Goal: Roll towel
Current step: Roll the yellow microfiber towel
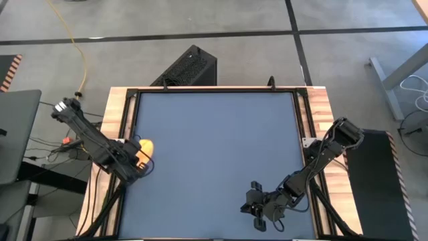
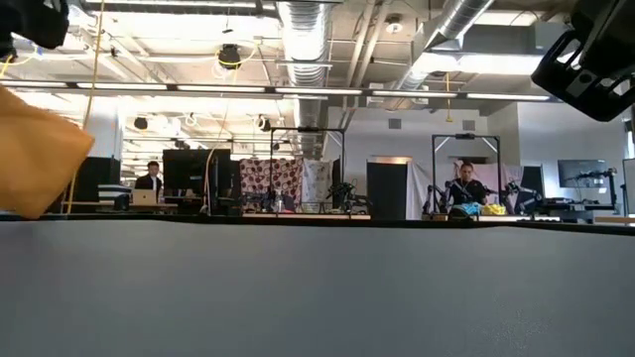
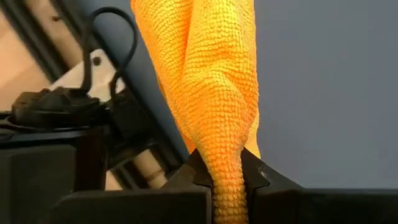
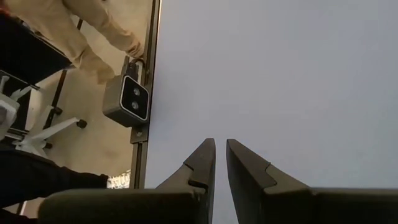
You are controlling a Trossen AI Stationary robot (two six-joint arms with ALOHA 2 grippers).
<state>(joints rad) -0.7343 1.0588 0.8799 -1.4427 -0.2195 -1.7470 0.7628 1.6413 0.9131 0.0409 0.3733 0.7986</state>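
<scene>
Towel, yellow-orange and bunched, sits at the middle left of the high view, right at the left edge of the dark blue-grey counter. The left end effector is clamped on it: in the left wrist view the two dark fingers pinch a gathered fold of the towel, which hangs as a thick rope of cloth over the counter surface, just inside its left edge. In the low view the towel shows at the far left, lifted clear above the counter surface.

Toward the lower right of the high view, the right end effector waits over the counter's near part, well apart from the towel. In the right wrist view its fingers stand narrow, with only a slim gap between the tips and nothing held between them. At the left of that view a small grey camera is fixed to the counter's edge.

Beyond the counter in the low view, a person sits at a desk at the left and another person at the right.
</scene>
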